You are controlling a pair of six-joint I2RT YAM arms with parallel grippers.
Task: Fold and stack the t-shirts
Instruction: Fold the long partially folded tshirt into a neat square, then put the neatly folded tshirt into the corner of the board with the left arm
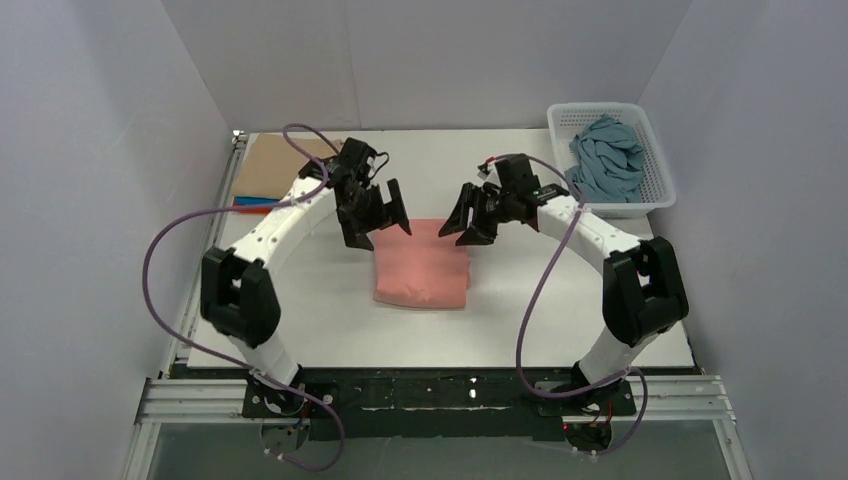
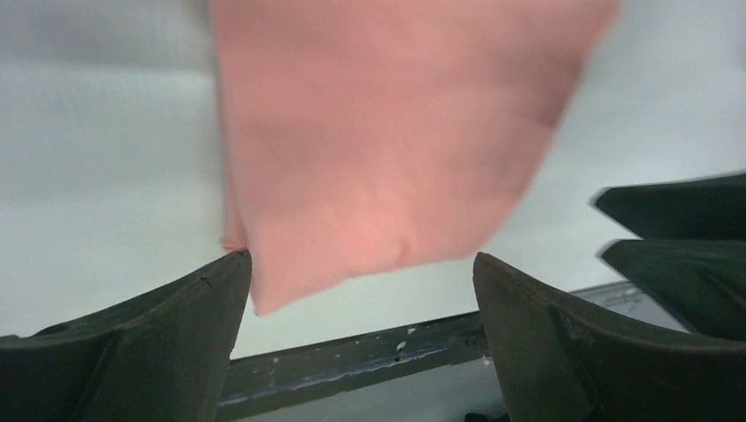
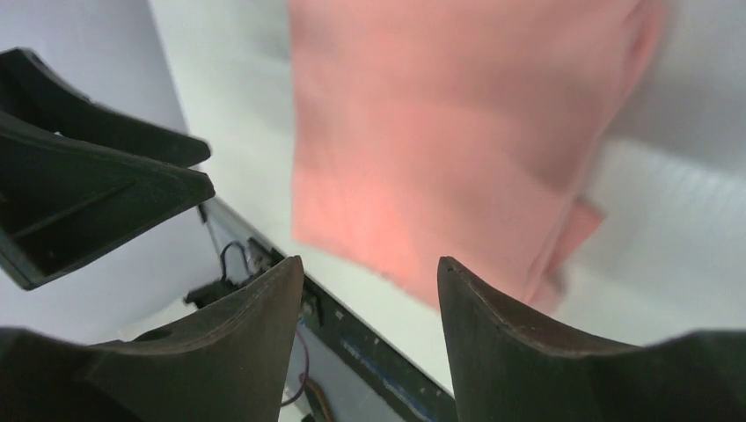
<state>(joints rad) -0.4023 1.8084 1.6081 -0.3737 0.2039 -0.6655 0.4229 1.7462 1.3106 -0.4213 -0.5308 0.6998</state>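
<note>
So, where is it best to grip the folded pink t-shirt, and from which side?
Probably at its two near corners, from above: the pink t-shirt lies flat as a folded rectangle, and the left gripper and right gripper, both open, hang over that near edge.

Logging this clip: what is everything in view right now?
salmon-pink t-shirt: one, folded, table centre
grey-blue t-shirt: one, crumpled, in the basket
tan t-shirt: one, flat, far-left corner
orange-red t-shirt: one, sliver beside the tan one
bright blue t-shirt: one, sliver there too
basket: one, white mesh, far right
table: one, white
left gripper: black, open, over the pink shirt's near edge
right gripper: black, open, likewise
</note>
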